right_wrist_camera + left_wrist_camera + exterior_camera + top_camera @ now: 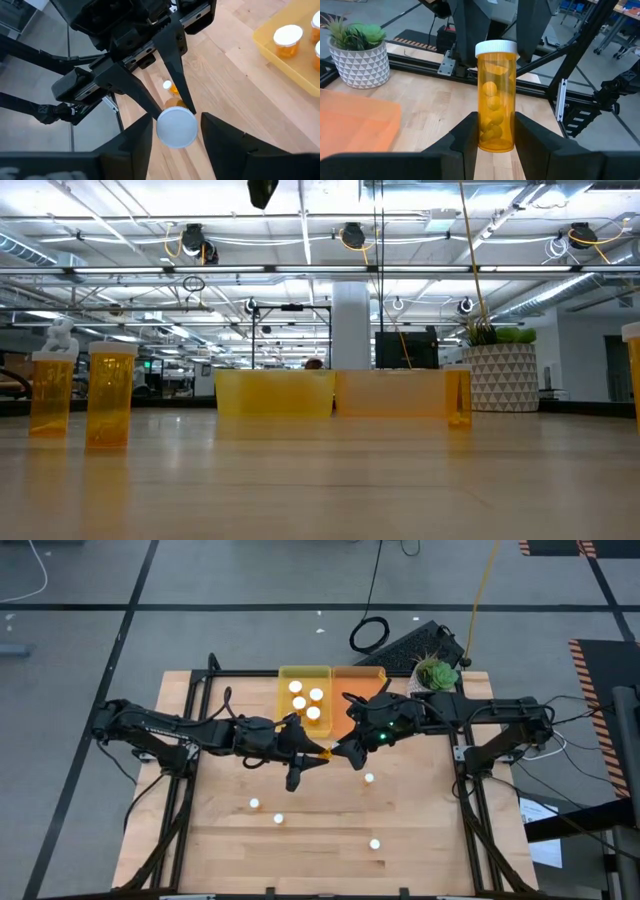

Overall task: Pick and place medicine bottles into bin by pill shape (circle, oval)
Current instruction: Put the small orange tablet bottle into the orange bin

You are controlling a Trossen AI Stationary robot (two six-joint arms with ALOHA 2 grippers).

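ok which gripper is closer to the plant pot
Right. The right gripper is mid-table on the plant pot's side; the left gripper sits just beyond it, farther off.

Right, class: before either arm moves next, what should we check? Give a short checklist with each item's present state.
1. Left gripper shut on the medicine bottle: ok.
2. Right gripper around its white cap, fingers open with narrow gaps: ok.
3. Pill shape readable through the bottle: ok, looks round.
4. Which bin takes round pills, yellow tray or orange tray: cannot tell.
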